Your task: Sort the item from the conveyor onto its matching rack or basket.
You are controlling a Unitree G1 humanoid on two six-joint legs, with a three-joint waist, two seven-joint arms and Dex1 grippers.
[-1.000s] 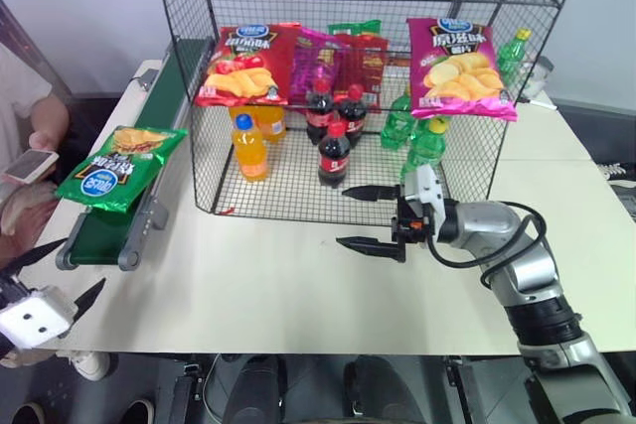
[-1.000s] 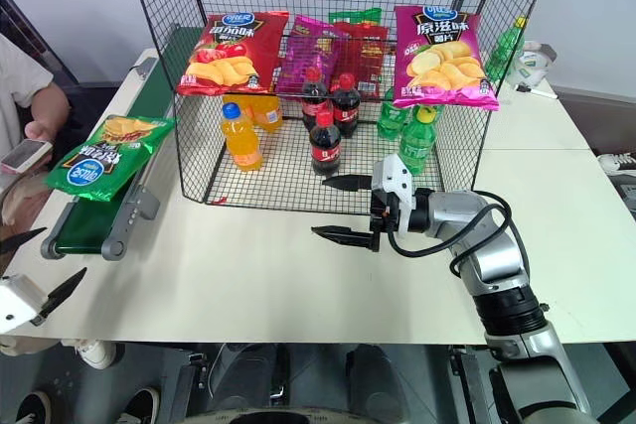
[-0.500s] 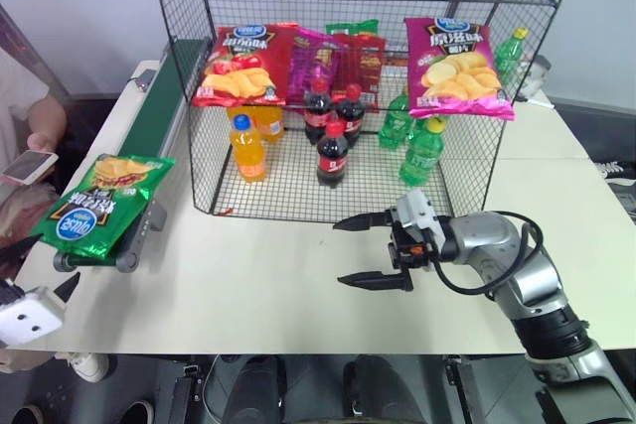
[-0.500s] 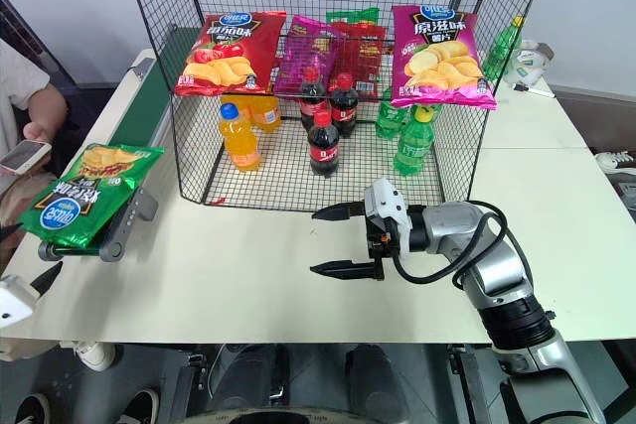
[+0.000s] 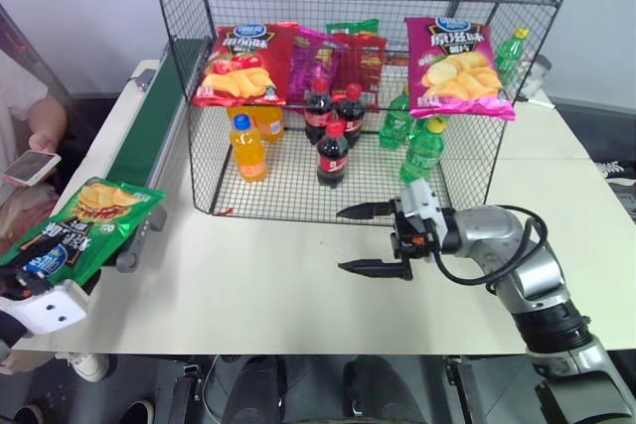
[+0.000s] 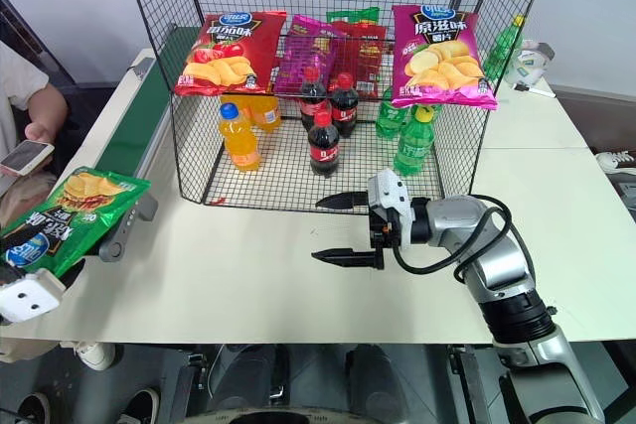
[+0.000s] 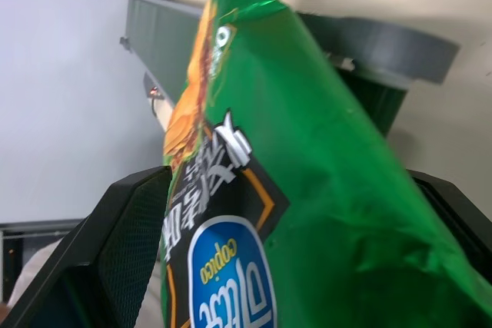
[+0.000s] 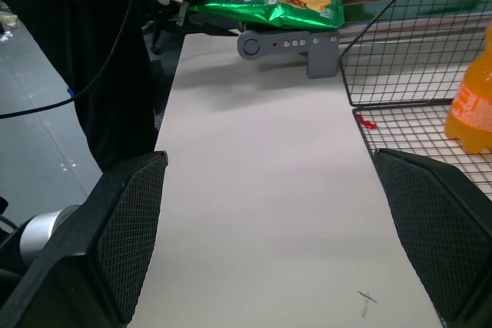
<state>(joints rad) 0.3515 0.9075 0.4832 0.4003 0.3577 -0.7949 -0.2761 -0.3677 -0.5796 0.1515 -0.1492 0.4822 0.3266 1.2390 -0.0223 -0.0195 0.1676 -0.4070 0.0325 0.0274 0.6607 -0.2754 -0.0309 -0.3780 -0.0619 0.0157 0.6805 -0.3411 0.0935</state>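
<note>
left wrist view: green crisp bag [image 7: 307, 213] between open pincer fingers [image 7: 115, 251]

Orange bottle [image 5: 248, 147], cola bottles [image 5: 333, 155], perhaps phone [image 5: 29, 168]

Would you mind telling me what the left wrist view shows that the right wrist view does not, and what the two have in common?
Left wrist view alone: the green crisp bag close up between the open left pincer's fingers, with its round blue-and-white logo. Right wrist view alone: the wire rack's mesh corner, an orange bottle and the open right pincer's fingers. Both share the bag and the conveyor end.
</note>
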